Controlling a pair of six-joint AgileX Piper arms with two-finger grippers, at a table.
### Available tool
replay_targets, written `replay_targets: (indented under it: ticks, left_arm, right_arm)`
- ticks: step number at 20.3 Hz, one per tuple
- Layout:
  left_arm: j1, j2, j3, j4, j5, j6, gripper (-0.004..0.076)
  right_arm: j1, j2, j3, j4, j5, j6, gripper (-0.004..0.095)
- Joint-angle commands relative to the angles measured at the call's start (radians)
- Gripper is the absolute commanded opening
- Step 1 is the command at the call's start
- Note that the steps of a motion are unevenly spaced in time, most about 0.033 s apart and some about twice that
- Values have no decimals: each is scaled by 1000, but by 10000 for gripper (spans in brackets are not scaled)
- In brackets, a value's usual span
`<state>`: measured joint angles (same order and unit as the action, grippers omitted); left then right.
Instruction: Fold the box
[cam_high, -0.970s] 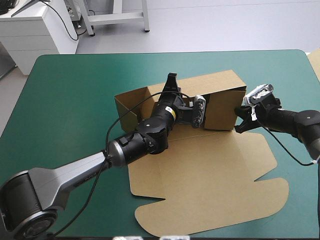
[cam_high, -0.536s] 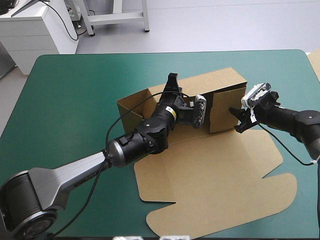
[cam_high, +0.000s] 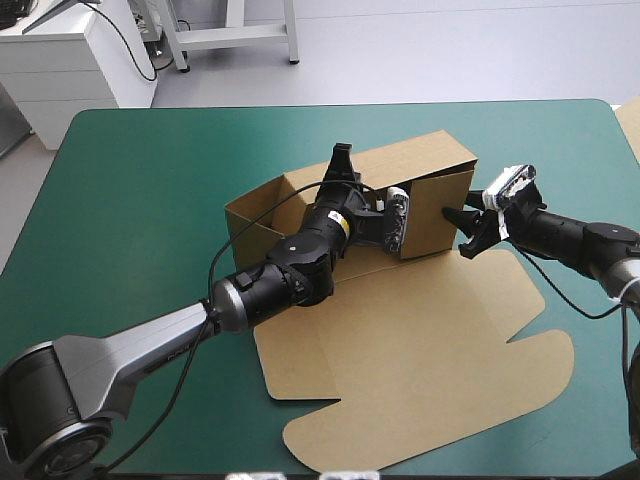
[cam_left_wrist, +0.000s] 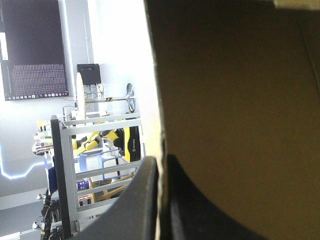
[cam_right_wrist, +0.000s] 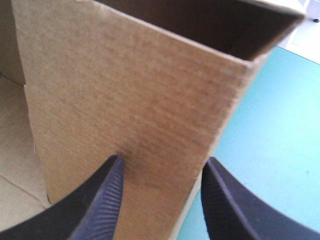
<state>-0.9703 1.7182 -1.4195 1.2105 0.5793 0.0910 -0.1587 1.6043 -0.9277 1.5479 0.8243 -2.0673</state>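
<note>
We see box (cam_high: 420, 340) mid-frame, walls raised, lid flat toward lower right. Our left gripper (cam_high: 341, 160), arm stretched in from lower left, pinches back wall, fingers nearly closed on board. Our right gripper (cam_high: 466, 228), reaching from right edge, fingers spread against end wall

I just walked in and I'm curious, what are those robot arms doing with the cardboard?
They are folding a brown box on the teal-green table. The left gripper is shut on a raised wall of it. The right gripper, open, sits against the end wall. The lid part lies flat.
</note>
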Motion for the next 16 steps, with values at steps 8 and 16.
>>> replay_targets:
  ticks: [8,16]
  left_arm:
    - [-20,-42,-24,26,-137,1,-8]
    - [-20,-42,-24,26,-172,1,-8]
  right_arm:
    - [57,-58,-26,71,123,68,3]
    - [66,-325,-22,-302,-113,449,3]
